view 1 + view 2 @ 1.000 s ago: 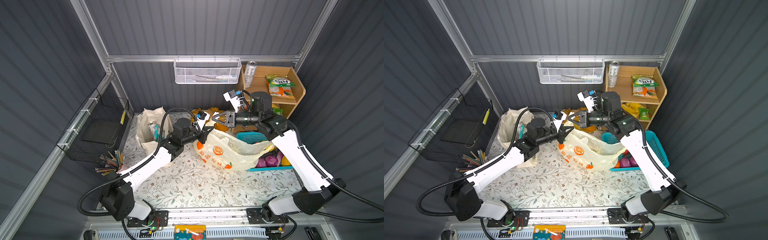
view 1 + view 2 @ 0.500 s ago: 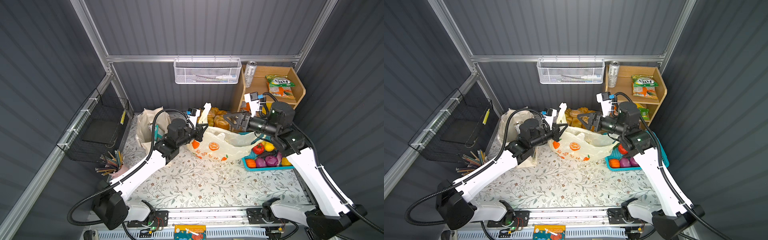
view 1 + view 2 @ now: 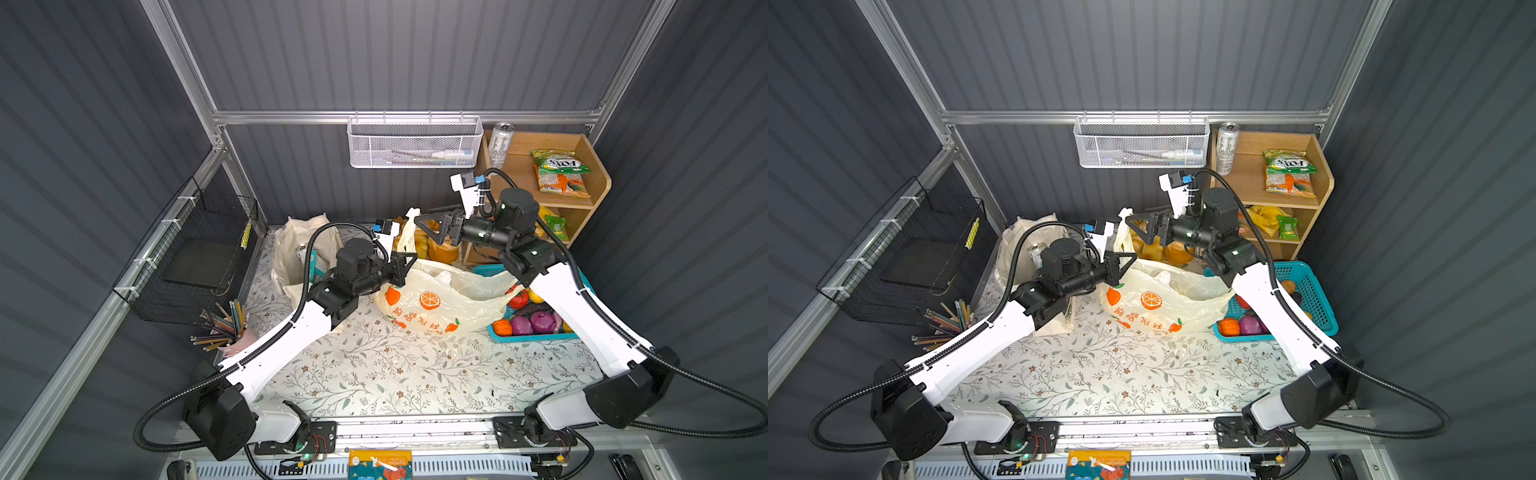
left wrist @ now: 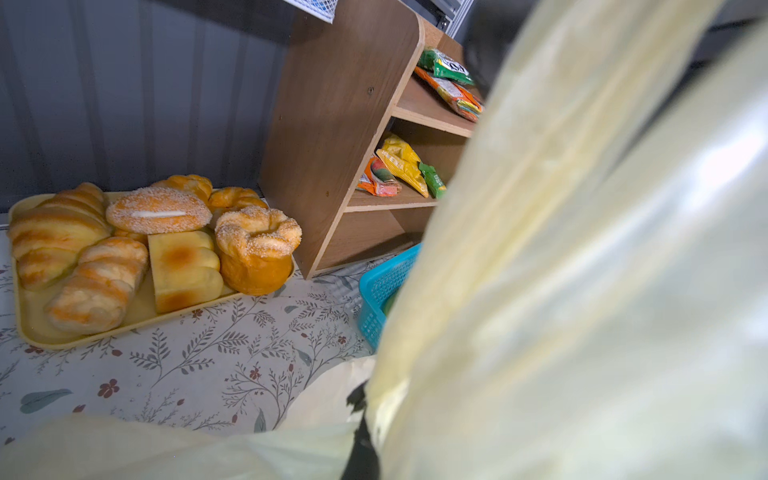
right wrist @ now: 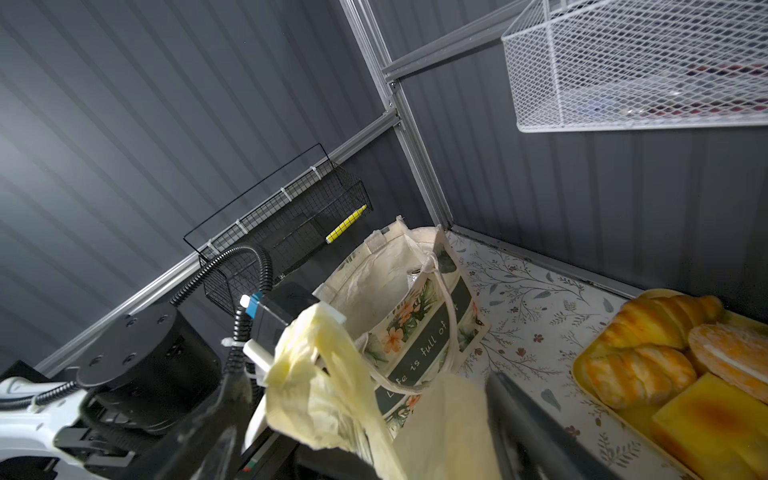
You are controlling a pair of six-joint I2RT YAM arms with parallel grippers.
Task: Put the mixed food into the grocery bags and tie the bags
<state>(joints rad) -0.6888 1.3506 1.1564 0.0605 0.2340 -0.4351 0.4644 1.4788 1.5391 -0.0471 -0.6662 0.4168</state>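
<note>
The left gripper (image 3: 408, 262) is clamped on a handle of the plastic bag (image 3: 436, 303), which slumps mid-tabletop between the canvas tote (image 3: 291, 253) and the teal basket (image 3: 523, 338), its contents unreadable. The right gripper (image 3: 426, 230) gapes open by the raised handle, and its arm hides some of the basket's toy fruit (image 3: 542, 322).

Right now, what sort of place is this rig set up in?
Most likely a mock grocery corner inside a dark-panelled test booth: a wooden shelf holds snack packets, a yellow tray carries bread loaves and rolls, and a teal lattice basket holds toy vegetables.
</note>
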